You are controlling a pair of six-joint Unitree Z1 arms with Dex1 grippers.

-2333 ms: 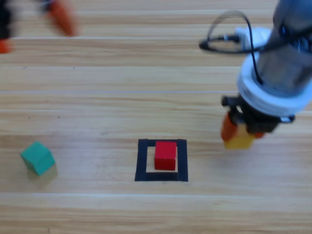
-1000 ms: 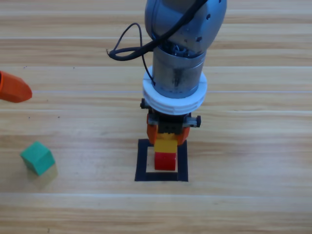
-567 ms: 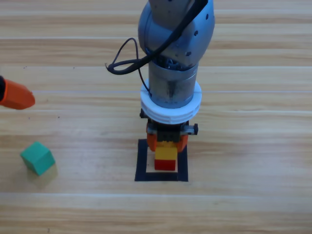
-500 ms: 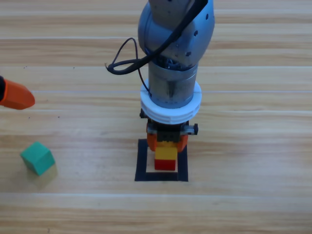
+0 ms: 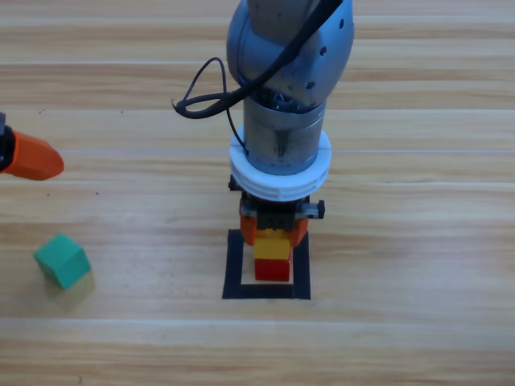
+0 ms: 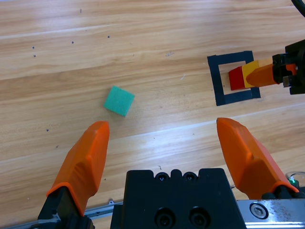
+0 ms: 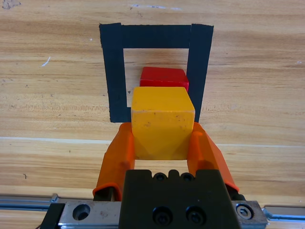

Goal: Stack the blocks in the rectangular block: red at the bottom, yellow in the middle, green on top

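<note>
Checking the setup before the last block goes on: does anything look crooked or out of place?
Only the green cube, sitting turned askew on the table's left. The yellow cube, held by the right gripper, lines up over the red cube.

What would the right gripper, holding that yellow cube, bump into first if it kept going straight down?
Most likely the small red cube inside the black tape square: the yellow cube in the right gripper hangs directly over it.

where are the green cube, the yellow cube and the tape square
green cube (image 5: 61, 260), high view, on its top face.
yellow cube (image 7: 162, 119), right wrist view, on its near face between the fingers.
tape square (image 7: 113, 71), right wrist view, on its left strip.
</note>
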